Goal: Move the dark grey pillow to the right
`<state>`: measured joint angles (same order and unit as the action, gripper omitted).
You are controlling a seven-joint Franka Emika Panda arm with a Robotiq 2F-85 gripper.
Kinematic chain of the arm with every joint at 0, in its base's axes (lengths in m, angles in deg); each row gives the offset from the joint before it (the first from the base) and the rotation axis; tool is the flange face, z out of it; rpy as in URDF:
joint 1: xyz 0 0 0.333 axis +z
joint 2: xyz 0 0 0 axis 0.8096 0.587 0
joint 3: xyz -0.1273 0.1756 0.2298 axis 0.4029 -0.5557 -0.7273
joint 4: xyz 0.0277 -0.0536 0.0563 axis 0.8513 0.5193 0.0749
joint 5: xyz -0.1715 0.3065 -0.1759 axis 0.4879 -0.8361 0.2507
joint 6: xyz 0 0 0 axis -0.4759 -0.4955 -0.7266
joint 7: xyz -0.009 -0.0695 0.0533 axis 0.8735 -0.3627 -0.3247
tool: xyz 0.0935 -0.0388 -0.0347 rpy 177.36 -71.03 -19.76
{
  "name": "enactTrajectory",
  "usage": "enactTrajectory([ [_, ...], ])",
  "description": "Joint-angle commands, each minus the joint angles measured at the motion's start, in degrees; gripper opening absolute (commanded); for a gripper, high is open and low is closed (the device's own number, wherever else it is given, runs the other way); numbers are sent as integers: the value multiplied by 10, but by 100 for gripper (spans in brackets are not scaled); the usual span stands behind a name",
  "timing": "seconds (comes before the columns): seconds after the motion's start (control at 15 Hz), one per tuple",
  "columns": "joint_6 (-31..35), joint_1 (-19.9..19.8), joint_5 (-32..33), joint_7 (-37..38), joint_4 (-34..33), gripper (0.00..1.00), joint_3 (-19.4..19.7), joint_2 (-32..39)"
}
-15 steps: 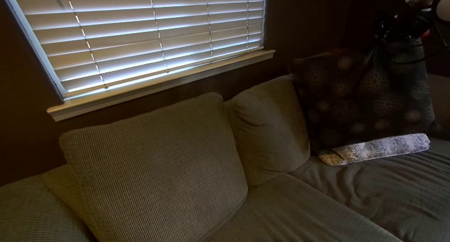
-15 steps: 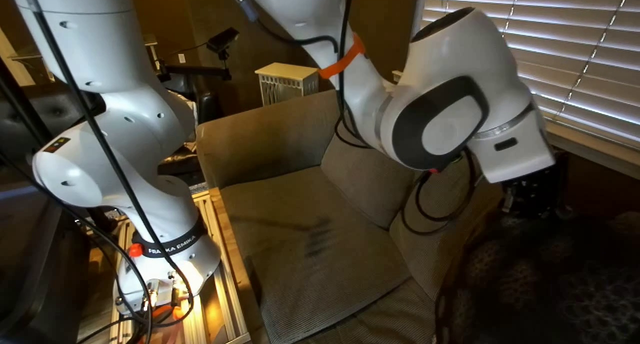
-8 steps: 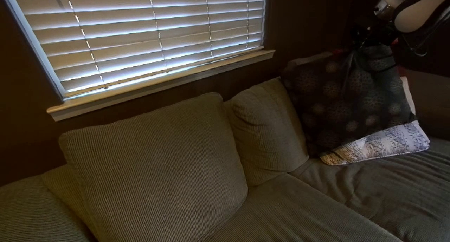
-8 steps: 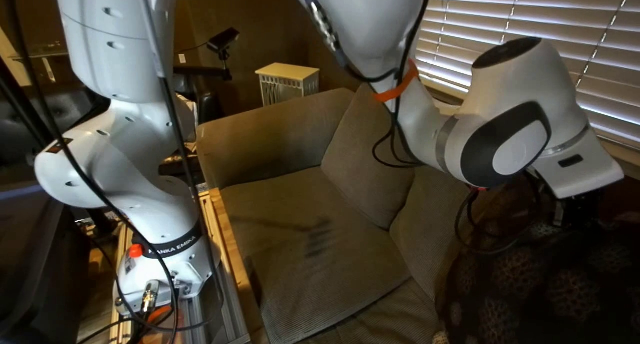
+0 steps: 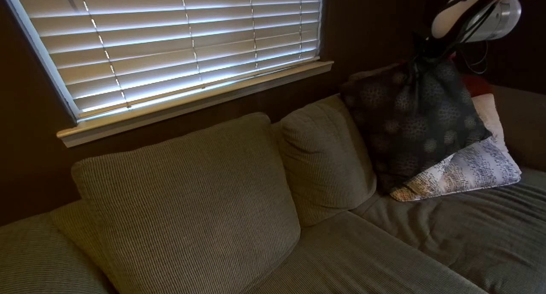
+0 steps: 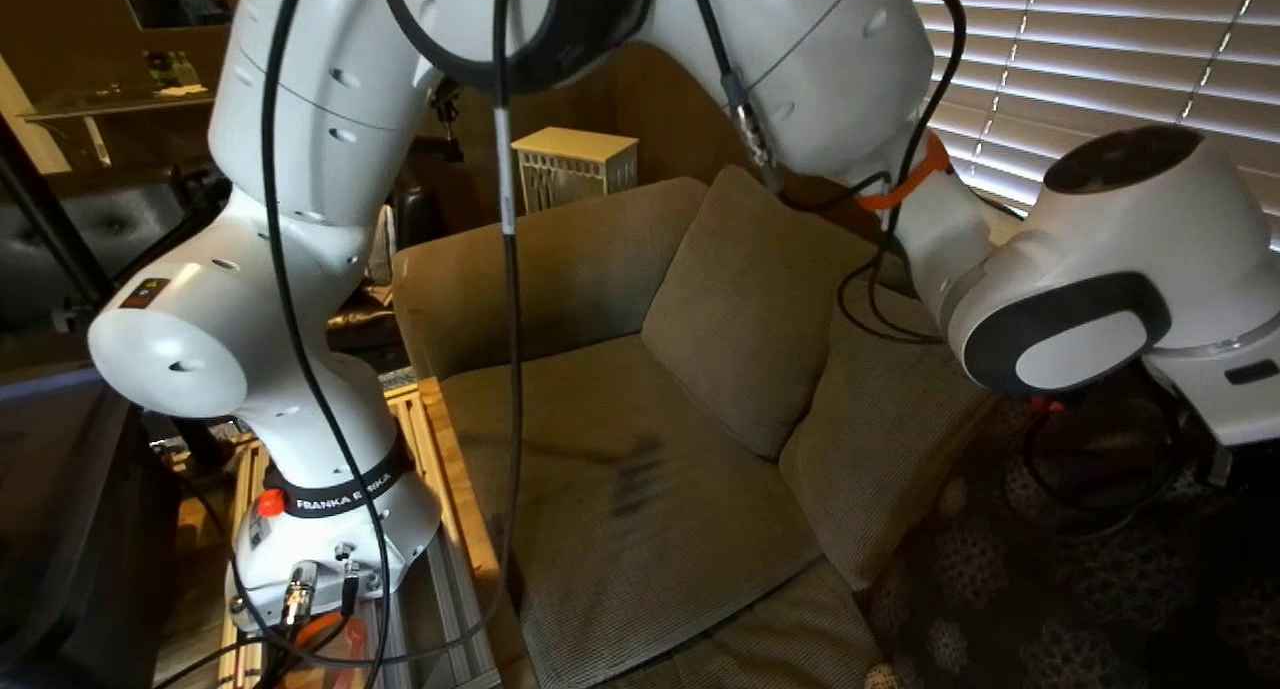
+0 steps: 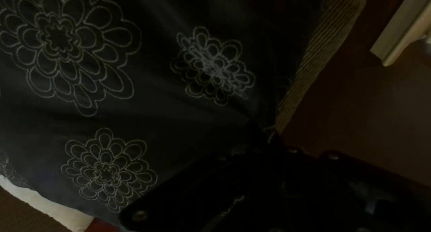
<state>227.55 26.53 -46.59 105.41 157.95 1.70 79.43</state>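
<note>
Pinching a gathered fold of cloth, the gripper (image 7: 261, 132) had its fingers drawn together on the upper edge of the dark grey pillow (image 5: 420, 123); in the wrist view, creases converged on the fingertips across fabric marked with pale floral medallions. In an exterior view, the dark grey pillow was tilted at the right-hand part of the sofa (image 5: 469, 236), in front of a light whitish-grey pillow (image 5: 482, 166), which showed past its slanting bottom edge. Whether its lower corner rested on the seat could not be told. Just beside it, to the left in that view, was a beige cushion (image 5: 328, 161), with a larger beige cushion (image 5: 192, 200) farther left. Something red (image 5: 475, 85) showed beyond its right edge. Horizontal blinds (image 5: 170, 38) and a windowsill (image 5: 204, 102) lay above the cushions. In an exterior view, the white arm (image 6: 810, 79), bearing an orange band (image 6: 925, 172) and black cables (image 6: 514, 349), extended over the sofa; the gripper there was largely lost in darkness.
</note>
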Motion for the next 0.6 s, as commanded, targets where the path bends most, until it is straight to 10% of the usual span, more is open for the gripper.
enactTrajectory([
  [0.0, 29, 18, -90, -36, -106, 1, 16, 75],
  [0.53, 122, 24, -184, -69, -208, 6, 6, 188],
])
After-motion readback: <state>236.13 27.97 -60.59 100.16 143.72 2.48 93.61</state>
